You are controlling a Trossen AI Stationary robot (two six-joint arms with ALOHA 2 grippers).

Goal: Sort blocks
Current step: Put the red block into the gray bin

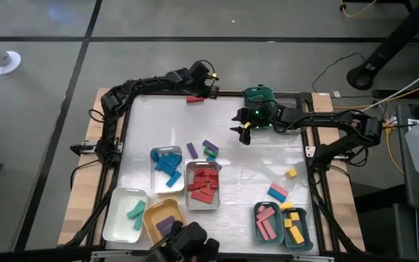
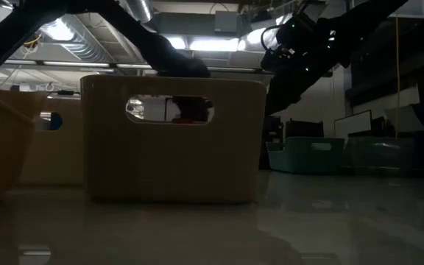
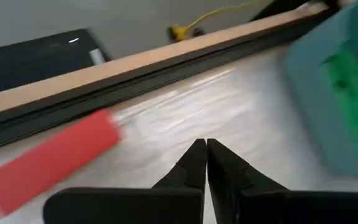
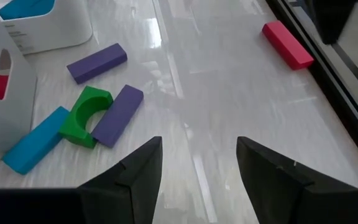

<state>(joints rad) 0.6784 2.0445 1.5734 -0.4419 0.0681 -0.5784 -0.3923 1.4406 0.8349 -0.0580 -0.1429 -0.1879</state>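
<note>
so my left fingers are pinched right together, nothing between them, sitting near the far edge of the worktop. The red block is the one that matters: in my left wrist view it lies just off to one side of the tips, not touching, long axis running roughly along the wooden rail at the worktop's edge. From above it's that same red block, right by my left fingers, so that arm is clearly the nearer one for it. I'd guess I need to spread the tips and swing sideways across its short width before anything else

My right fingers are about half open and empty, hovering over bare worktop. Ahead of them and off to one side sits a little cluster: two purple blocks, a green arch piece and a blue block, the last three touching each other. That red block shows up far ahead on the opposite side, well apart from them

No brand or readable writing anywhere; the faint marks on the white tray are too small to make out
</note>
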